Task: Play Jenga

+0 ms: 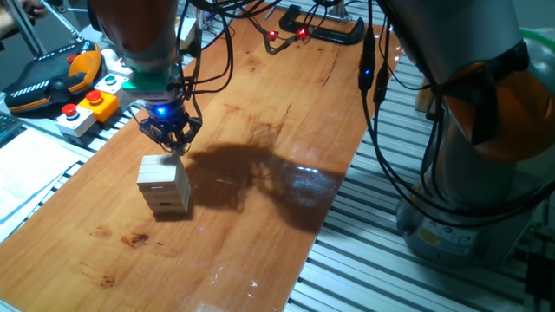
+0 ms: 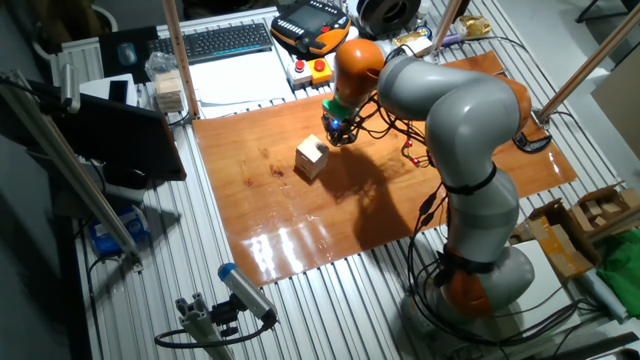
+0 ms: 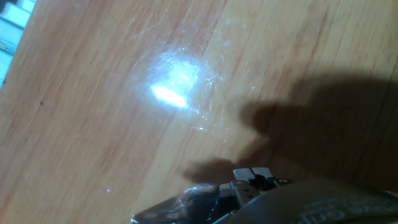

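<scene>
Grey arm (image 2: 460,110) with orange joints, black cables, blue-lit black end effector (image 1: 173,139)

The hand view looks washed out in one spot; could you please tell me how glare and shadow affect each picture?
Hand view: a bright glare patch on the reddish-brown wooden tabletop, dark arm shadow at right, everything soft and blurred. One fixed view: the arm's shadow falls right of the small tower of pale wooden blocks, with faint sheen beyond. The other fixed view: white reflections along the board's near edge.
</scene>
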Motion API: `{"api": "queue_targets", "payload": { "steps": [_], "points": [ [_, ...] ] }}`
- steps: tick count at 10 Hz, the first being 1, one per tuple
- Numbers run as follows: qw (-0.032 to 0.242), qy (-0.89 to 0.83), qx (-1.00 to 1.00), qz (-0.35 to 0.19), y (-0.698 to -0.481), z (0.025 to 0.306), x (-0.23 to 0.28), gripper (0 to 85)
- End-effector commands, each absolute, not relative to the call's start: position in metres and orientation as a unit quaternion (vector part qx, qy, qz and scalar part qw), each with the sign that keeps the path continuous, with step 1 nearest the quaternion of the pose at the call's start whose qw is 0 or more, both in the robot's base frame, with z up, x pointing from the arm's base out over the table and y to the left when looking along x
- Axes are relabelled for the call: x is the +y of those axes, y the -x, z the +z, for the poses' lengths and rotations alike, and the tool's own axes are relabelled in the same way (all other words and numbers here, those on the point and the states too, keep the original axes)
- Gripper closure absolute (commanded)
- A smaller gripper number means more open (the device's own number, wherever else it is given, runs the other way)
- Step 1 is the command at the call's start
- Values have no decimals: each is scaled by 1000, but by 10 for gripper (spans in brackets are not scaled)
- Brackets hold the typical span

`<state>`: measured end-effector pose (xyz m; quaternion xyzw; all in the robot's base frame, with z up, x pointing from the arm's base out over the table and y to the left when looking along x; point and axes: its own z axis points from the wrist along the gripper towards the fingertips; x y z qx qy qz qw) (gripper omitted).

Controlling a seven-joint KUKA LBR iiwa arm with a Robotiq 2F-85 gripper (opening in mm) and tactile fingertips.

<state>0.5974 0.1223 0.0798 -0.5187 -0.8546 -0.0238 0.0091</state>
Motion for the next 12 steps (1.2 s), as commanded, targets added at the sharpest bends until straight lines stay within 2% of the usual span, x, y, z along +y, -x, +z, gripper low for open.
{"api": "queue_targets", "payload": {
  "steps": [1,6,12],
  "points": [
    [10,519,-854,-24,-598,79,123,843],
    [-1,500,-866,-21,-598,79,122,843],
    [6,496,-868,-8,-598,79,122,840]
  ]
}}
